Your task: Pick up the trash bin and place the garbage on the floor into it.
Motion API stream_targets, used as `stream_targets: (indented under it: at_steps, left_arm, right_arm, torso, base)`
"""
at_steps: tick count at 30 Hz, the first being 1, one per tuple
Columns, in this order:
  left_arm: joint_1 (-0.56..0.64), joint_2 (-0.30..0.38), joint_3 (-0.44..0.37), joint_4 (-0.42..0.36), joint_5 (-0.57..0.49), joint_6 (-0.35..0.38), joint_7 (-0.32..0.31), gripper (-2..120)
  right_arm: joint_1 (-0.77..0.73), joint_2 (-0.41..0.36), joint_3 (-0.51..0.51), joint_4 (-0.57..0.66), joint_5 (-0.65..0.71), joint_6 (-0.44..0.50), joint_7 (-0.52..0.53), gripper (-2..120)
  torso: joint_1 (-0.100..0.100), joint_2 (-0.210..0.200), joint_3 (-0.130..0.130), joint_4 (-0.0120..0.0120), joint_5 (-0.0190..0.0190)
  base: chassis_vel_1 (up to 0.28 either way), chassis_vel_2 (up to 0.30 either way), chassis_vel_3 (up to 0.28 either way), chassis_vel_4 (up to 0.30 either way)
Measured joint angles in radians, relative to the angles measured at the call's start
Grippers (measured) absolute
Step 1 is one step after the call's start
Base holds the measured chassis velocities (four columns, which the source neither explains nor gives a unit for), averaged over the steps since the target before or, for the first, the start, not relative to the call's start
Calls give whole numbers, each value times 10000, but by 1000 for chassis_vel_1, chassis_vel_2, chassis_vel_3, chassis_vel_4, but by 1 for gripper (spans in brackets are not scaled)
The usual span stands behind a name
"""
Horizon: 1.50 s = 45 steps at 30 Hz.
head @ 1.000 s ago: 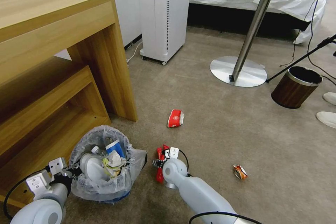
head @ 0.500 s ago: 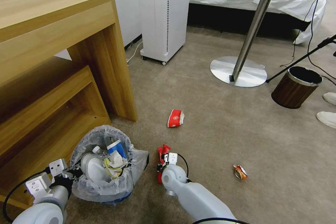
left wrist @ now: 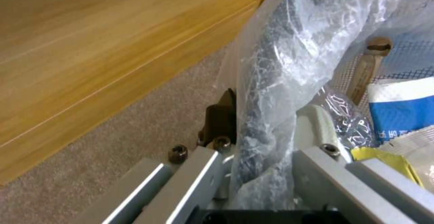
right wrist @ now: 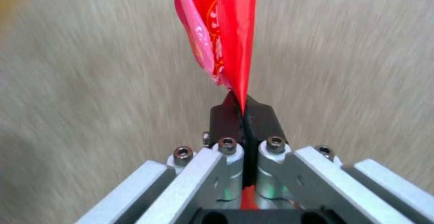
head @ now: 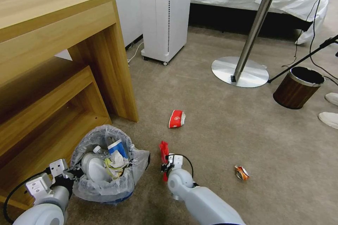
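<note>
**Red wrapper in grip, bin held at rim: transfer pending**

I have the right gripper (right wrist: 242,110) pinched shut on a red wrapper (head: 163,148), which stands up from the jaws just right of the trash bin (head: 105,168). My left gripper (left wrist: 257,139) is clamped on the bin's bagged rim, one finger outside and one inside. The bin sits low beside the wooden desk (head: 63,52), over the beige floor (head: 218,126).

To do this well, I judge the wrapper should travel fully over the bin mouth before release, because it is light and could cling or drift. Holding the bin steady would help.

Against the earlier head view, the right arm has drawn back and the wrapper now stands higher. The paper cup (head: 176,118) and crushed can (head: 241,172) have not moved.
</note>
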Motion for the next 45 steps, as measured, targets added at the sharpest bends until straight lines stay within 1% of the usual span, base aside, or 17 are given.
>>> stream_targets:
  at_steps: [2,5,6,9,10,13,17,21,23,24,28,31,32,35,37,39,45]
  left_arm:
    - [-17,23,-1,14,-13,0,-1,1]
    - [-58,63,17,23,-40,-4,-9,1]
    - [-58,63,17,23,-40,-4,-9,1]
    - [-75,47,64,-52,-40,-4,-22,1]
    - [-75,47,64,-52,-40,-4,-22,1]
    - [-51,-19,91,-180,-34,0,-22,1]
    - [-24,-44,109,-261,-26,12,-23,1]
    - [-108,66,209,-335,-43,71,-35,1]
    - [-68,55,215,-417,-47,86,-36,1]
    - [-68,55,215,-417,-47,86,-36,1]
    - [-13,1,203,-558,-44,96,-39,1]
    - [32,-79,191,-660,-44,102,-40,1]
    - [32,-79,191,-660,-44,102,-40,1]
    - [59,-128,159,-711,-45,103,-39,1]
    - [57,-133,155,-713,-45,103,-38,1]
    - [21,-155,141,-713,-79,102,-37,1]
    - [-134,-55,133,-573,-229,93,-35,1]
  right_arm:
    - [-21,-232,125,415,-43,151,-86,0]
    - [77,-1153,387,2104,-191,548,-319,0]
    - [77,-1153,387,2104,-191,548,-319,0]
    - [834,-2619,176,4080,-287,928,-600,0]
    - [834,-2619,176,4080,-287,928,-600,0]
    - [1931,-3580,-515,5417,-285,1246,-1011,0]
    - [2584,-3983,-1117,6055,-316,1516,-1458,0]
    - [3781,-4507,-2500,6787,-508,2040,-2371,0]
    - [4652,-4463,-3489,6675,-688,2415,-2767,0]
    - [4652,-4463,-3489,6675,-688,2415,-2767,0]
    - [5810,-3959,-4807,5950,-906,2802,-3018,0]
    - [6435,-3109,-5911,4761,-1411,3116,-3120,0]
    - [6435,-3109,-5911,4761,-1411,3116,-3120,0]
    - [6560,-2215,-6641,3826,-1679,3273,-3141,0]
    - [6560,-2088,-6721,3701,-1725,3294,-3142,0]
    - [6450,-1382,-7200,3091,-1912,3424,-3141,0]
    - [5946,-1064,-7528,2603,-2142,3356,-3013,0]
  torso:
    - [0,1,-1,0,2]
    - [0,0,0,0,5]
    - [0,0,0,0,5]
    - [0,1,0,-2,-1]
    - [0,1,0,-2,-1]
    - [0,1,-1,-1,-1]
    - [0,1,-1,3,1]
    - [0,1,0,-3,-1]
    - [0,0,-1,-1,-1]
    - [0,0,-1,-1,-1]
    - [0,1,0,2,-3]
    - [0,1,1,2,-2]
    - [0,1,1,2,-2]
    - [0,1,0,0,-4]
    - [0,0,0,1,-4]
    - [0,1,1,4,-5]
    - [0,1,0,1,-4]
  base:
    - [0,0,0,0]
    - [0,0,0,0]
    - [0,0,0,0]
    - [0,0,0,0]
    - [0,0,0,0]
    - [0,0,0,0]
    - [0,0,0,0]
    - [0,0,0,0]
    - [0,0,0,0]
    - [0,0,0,0]
    - [0,0,0,0]
    - [0,0,0,0]
    - [0,0,0,0]
    - [0,0,0,0]
    - [0,0,0,0]
    - [0,0,0,0]
    - [0,0,0,0]
